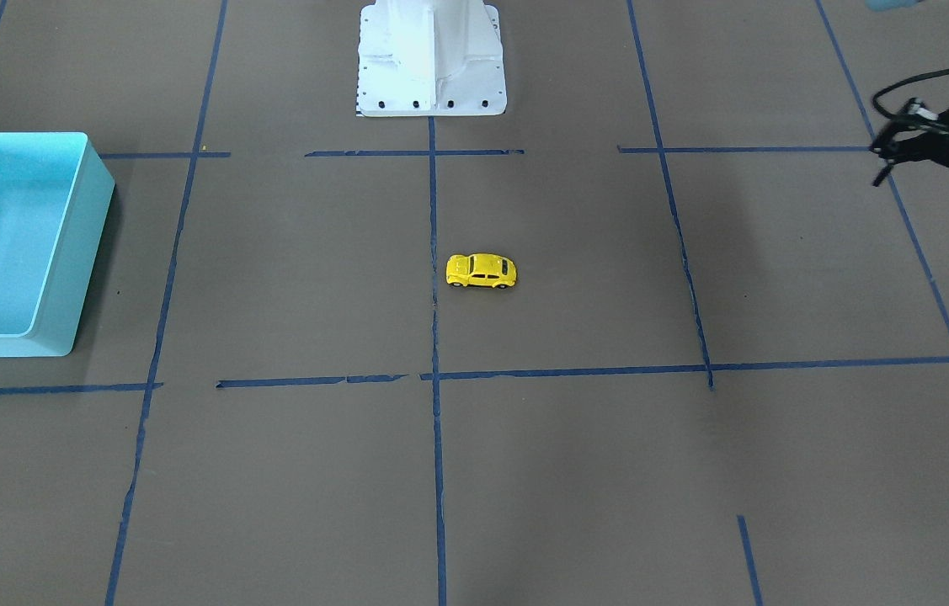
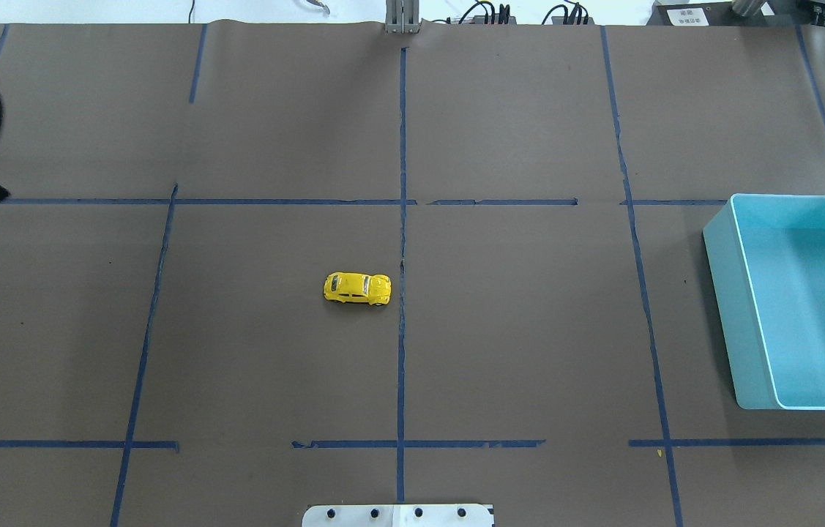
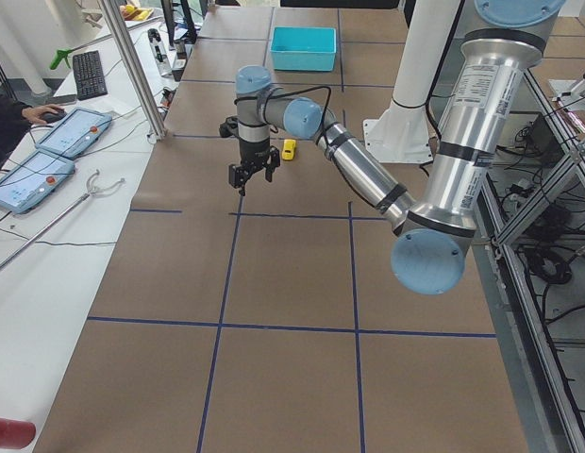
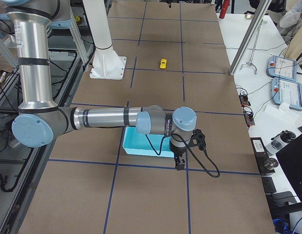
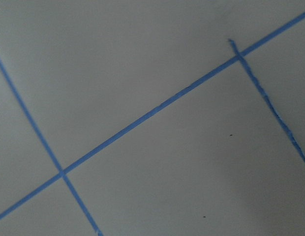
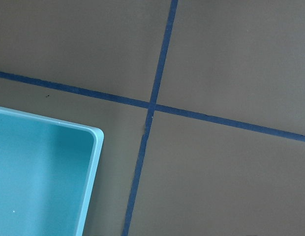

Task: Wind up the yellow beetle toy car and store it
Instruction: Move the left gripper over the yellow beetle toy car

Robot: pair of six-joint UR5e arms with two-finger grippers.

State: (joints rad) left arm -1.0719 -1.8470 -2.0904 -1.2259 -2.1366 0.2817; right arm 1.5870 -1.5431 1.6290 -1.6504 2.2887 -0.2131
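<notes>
Task not started, by the look of it: yellow beetle toy car sits on its wheels mid-table, just beside the centre tape line, not gripped and not in the turquoise bin. Winding and storing both left. Left gripper hangs well apart from the car, fingers spread, holding nothing. Right gripper is by the bin, far from the car; can't tell its fingers' state

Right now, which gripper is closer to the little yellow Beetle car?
Left, probably. The left gripper hangs off to the robot's left of the yellow beetle toy car; the right gripper hangs farther off, by the turquoise bin's outer corner.
</notes>
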